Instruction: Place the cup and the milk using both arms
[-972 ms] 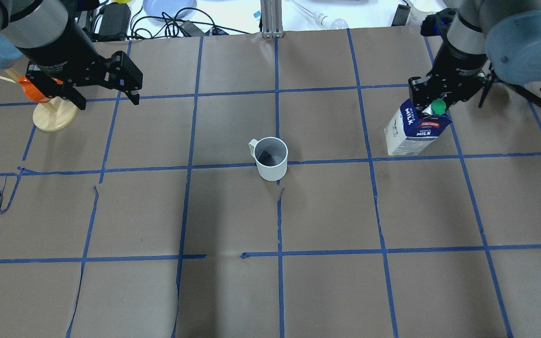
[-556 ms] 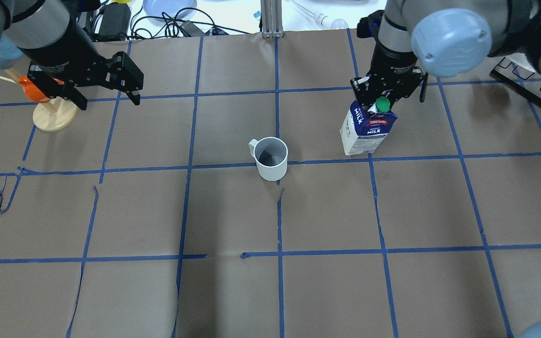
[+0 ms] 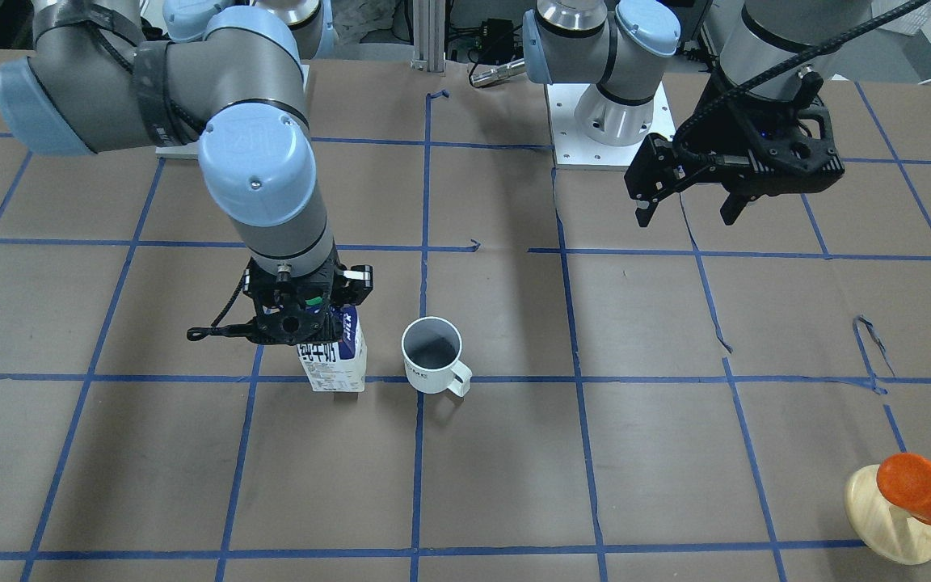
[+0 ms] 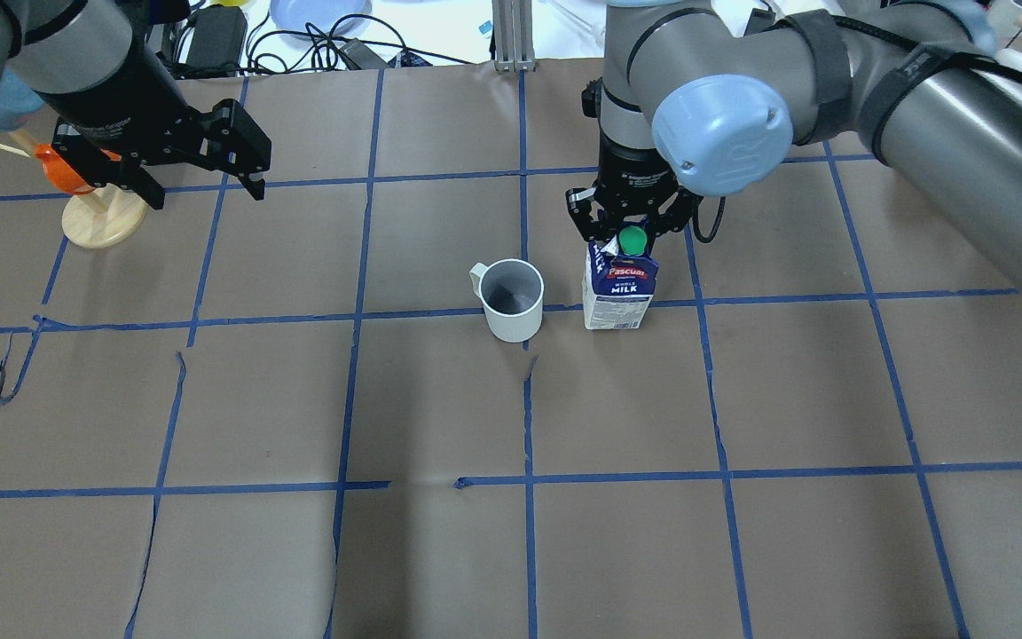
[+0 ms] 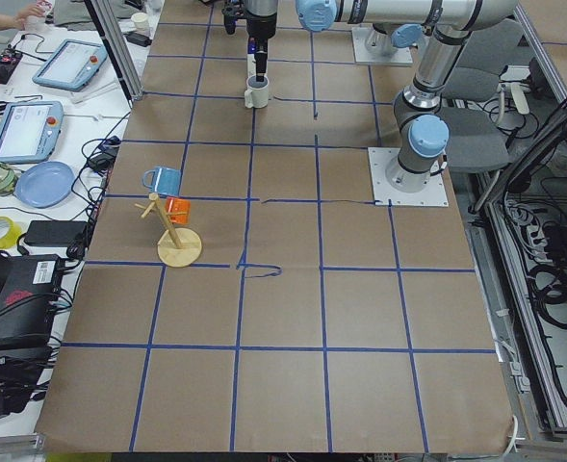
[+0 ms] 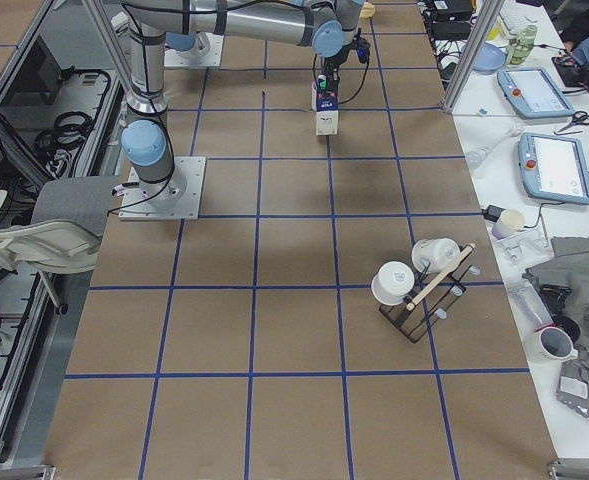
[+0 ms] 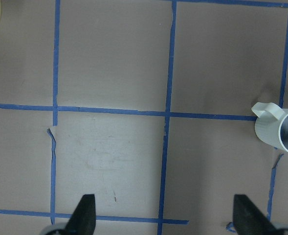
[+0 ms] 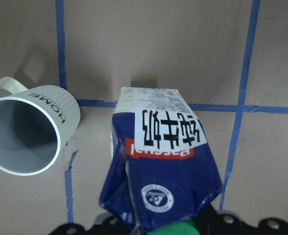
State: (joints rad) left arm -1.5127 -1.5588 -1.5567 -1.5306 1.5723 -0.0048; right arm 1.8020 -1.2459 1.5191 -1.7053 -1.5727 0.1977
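Observation:
The white cup (image 4: 511,302) stands upright at the table's middle, its handle to the view's left; it also shows in the front view (image 3: 431,354) and the left wrist view (image 7: 280,131). The milk (image 4: 619,288) stands upright just right of the cup, apart from it, blue top and green cap up. My right gripper (image 4: 622,232) is shut on the carton's top ridge. The right wrist view shows the milk (image 8: 161,161) beside the cup (image 8: 31,129). I cannot tell whether the carton's base touches the table. My left gripper (image 4: 205,193) hangs open and empty at the far left.
An orange cup-like thing (image 4: 63,169) sits on a round wooden stand (image 4: 103,217) under my left arm. A black rack with white mugs (image 6: 419,290) stands at the table's right end. Cables and a blue plate (image 4: 316,13) lie beyond the far edge.
My right arm has carried the milk leftward from the table's right side to just beside the cup. The left arm and the cup have not moved.

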